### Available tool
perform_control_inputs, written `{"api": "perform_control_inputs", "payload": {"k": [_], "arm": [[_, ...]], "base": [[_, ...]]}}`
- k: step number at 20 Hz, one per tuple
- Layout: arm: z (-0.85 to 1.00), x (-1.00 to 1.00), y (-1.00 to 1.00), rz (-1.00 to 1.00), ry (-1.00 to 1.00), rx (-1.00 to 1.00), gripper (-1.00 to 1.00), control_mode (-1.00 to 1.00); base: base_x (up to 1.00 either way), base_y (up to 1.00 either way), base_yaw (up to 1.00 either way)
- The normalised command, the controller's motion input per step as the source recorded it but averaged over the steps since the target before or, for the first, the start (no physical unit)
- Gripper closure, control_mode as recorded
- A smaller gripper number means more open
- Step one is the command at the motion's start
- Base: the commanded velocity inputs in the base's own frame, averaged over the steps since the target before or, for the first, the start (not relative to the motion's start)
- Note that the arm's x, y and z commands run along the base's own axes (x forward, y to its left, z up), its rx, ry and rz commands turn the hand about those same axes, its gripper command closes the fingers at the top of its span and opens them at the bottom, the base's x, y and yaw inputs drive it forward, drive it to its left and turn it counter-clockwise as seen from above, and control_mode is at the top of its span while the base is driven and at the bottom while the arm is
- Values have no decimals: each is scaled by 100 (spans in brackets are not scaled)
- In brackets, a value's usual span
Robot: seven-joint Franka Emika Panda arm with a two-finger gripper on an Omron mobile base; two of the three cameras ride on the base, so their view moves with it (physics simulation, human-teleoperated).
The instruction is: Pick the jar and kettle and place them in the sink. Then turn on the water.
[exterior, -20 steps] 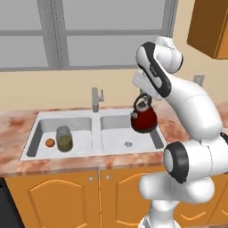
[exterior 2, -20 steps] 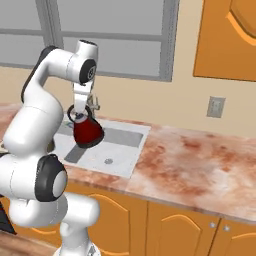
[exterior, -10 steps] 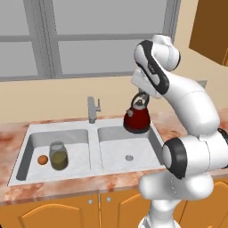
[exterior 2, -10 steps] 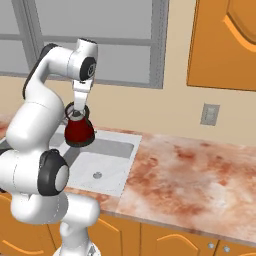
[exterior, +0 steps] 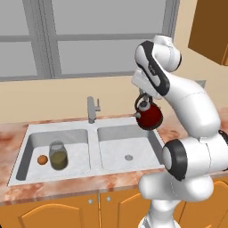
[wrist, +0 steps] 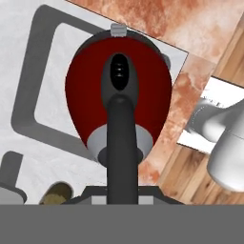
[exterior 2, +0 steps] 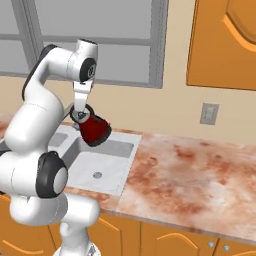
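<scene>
My gripper clamped on kettle handle, held above sink right rim, jar in left basin seen from left base view, hand view looks straight down the handle

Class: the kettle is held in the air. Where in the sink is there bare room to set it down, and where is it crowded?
The right basin is bare apart from its drain. The left basin is crowded: the jar and orange ball stand there. The hand holds the kettle over the sink's right rim.
</scene>
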Motion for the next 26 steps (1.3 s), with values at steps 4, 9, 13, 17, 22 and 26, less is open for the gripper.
{"api": "perform_control_inputs", "payload": {"k": [4,9,13,17,22,26], "arm": [[-22,12,0,0,0,1,100,-100],[-61,51,0,0,0,3,100,-100],[-73,71,0,0,0,0,100,-100],[-73,69,0,0,0,0,100,-100],[-76,45,0,0,0,0,100,-100],[-42,34,0,0,0,-1,100,-100]], "base": [[0,0,0],[0,0,0],[0,0,0],[0,0,0],[0,0,0],[0,0,0]]}}
